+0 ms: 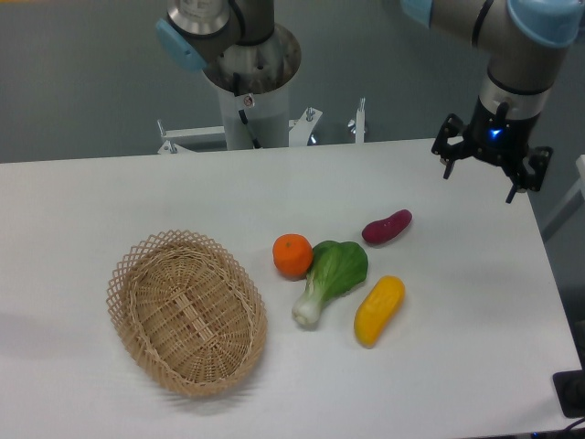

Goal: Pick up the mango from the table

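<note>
The mango (pixel 378 310) is a yellow elongated fruit shading to orange at its lower end. It lies on the white table (pixel 110 197), right of centre and toward the front. My gripper (pixel 483 181) hangs above the table's far right corner, well up and to the right of the mango. Its two dark fingers are spread apart and hold nothing.
A bok choy (pixel 330 277) lies just left of the mango. A round orange (pixel 292 255) sits left of that. A purple-red sweet potato (pixel 387 227) lies behind the mango. A wicker basket (pixel 187 311) stands at the front left. The robot base (pixel 249 87) stands behind the table.
</note>
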Robot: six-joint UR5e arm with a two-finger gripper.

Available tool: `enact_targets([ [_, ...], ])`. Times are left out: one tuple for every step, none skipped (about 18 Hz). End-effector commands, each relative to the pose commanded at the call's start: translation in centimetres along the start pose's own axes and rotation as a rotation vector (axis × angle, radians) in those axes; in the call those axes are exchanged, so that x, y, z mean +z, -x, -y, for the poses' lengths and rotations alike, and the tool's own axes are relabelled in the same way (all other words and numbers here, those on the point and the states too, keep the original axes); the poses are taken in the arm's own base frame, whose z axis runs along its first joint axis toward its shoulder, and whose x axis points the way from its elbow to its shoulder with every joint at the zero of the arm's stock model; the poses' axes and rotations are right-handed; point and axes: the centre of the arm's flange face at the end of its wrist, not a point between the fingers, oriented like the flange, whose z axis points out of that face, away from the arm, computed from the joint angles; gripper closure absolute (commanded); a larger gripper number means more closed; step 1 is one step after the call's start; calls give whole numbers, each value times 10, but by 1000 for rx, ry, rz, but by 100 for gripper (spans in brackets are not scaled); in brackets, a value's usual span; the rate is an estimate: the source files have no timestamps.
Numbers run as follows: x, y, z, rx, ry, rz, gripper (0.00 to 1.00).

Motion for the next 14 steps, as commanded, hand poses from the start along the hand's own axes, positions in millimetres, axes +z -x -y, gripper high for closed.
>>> enact_targets([
  [2,-1,1,-2,1,0,0],
  [4,-1,0,-2,2,-3,0],
  [2,-1,2,0,-3,-1,0],
  [1,-1,2,-3,-8,0,0],
  [1,-1,2,-5,-9,-1,0],
  [2,-1,2,-5,-9,-2,0],
  [1,-1,2,-5,-9,-1,0],
  [2,-2,2,-5,-11,-2,0],
  [3,-2,2,-6,-12,-4,0],
  [6,-2,2,-17,-11,-9,0],
  [6,-1,3,-34,-13,-8,0],
  [6,-3,7,-45,-14,-7,0],
  [7,-6,15,-48,-15,-10,0],
  [11,-9,22,-73,-13,-16,0],
])
